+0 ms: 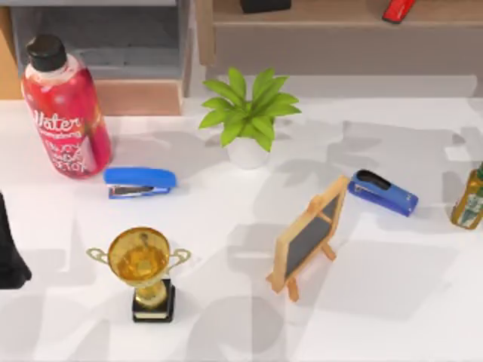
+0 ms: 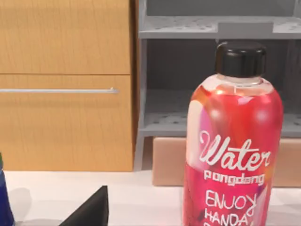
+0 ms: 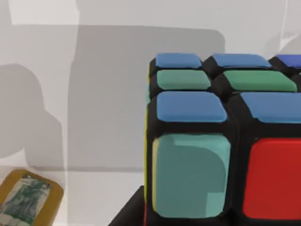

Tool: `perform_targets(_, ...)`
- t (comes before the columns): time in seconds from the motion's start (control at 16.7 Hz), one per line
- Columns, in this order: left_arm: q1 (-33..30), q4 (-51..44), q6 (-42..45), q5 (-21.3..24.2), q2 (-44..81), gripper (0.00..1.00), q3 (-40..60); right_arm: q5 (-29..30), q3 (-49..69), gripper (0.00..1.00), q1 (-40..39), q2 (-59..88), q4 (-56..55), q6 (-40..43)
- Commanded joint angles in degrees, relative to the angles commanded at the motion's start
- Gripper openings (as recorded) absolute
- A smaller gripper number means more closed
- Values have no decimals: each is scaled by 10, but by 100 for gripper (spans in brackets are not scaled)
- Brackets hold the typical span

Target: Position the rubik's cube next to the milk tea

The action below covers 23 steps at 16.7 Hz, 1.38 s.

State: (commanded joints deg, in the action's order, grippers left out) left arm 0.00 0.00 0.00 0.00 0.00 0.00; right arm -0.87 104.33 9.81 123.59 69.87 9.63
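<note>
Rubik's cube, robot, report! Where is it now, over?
Rubik's cube close under right wrist camera, on white table. Left arm parked at table's left edge, by water bottle. Green-labelled bottle at right edge, near cube.

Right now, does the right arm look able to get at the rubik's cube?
Probably yes: in the right wrist view the rubik's cube shows close before the camera, with nothing between.
</note>
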Motion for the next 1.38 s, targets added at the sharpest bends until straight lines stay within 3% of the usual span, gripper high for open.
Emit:
perform_targets(1.32,0,0,0,0,0,100,0,5,-31,0,7,13,-35,1)
perform_targets(1.38,0,0,0,0,0,100,0,5,-31,8,7,13,-35,1)
